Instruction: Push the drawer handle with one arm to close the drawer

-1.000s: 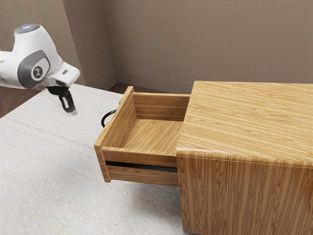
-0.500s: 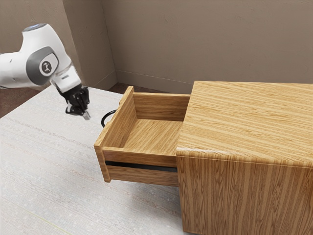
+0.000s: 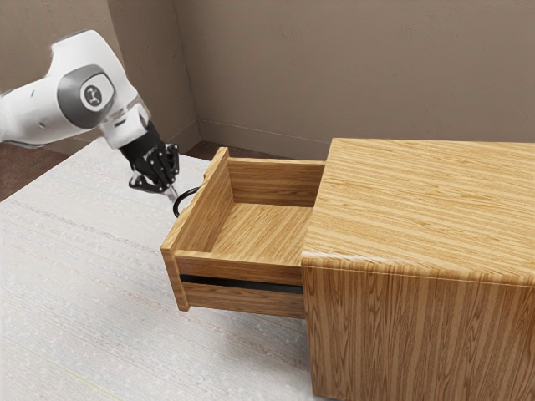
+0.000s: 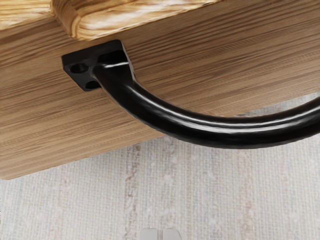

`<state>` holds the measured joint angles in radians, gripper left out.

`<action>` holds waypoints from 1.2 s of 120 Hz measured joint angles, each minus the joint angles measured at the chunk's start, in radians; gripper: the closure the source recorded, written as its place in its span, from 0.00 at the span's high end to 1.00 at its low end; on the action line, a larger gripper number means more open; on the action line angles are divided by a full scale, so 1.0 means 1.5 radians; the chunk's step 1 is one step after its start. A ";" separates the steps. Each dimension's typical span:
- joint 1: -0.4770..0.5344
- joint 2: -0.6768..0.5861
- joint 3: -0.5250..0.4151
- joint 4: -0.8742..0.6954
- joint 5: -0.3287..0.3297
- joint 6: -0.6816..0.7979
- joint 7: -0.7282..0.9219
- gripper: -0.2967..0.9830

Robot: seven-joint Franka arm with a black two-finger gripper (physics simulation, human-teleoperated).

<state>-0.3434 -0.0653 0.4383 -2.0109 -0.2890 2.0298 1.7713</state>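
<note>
My gripper (image 3: 173,195) is beside the black curved handle (image 3: 176,205) on the outer face of the drawer (image 3: 199,210); whether they touch, I cannot tell. The wooden drawer stands pulled out from its cabinet (image 3: 418,209), with its inside bare. In the wrist view the two light fingertips of the gripper (image 4: 160,234) lie against each other with nothing between them. There the handle (image 4: 200,129) arches out from the drawer's front (image 4: 60,120), one black mount showing.
A pale, textured table surface (image 3: 92,276) lies under the arm and the drawer. Behind it rise brown walls (image 3: 351,67). The cabinet takes up the exterior view's right.
My hand has moved toward the exterior view's right and turned, coming from well short of the handle to right beside it. The drawer has not moved.
</note>
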 joint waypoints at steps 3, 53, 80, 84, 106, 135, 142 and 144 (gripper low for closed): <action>-0.002 0.003 0.000 0.004 -0.004 -0.001 0.003 0.15; -0.017 -0.024 0.002 -0.024 -0.031 -0.015 0.036 0.15; -0.016 -0.064 0.001 -0.059 -0.036 -0.018 0.044 0.15; -0.016 -0.064 0.001 -0.059 -0.037 -0.018 0.045 0.15; -0.014 -0.059 0.001 -0.056 -0.037 -0.018 0.031 0.15; -0.016 -0.046 0.000 -0.043 -0.034 -0.013 -0.029 0.15; -0.017 -0.039 -0.003 -0.038 -0.034 -0.011 -0.041 0.15; -0.018 -0.038 -0.004 -0.037 -0.034 -0.011 -0.044 0.15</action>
<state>-0.3701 -0.1229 0.4326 -2.0668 -0.3400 2.0131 1.7057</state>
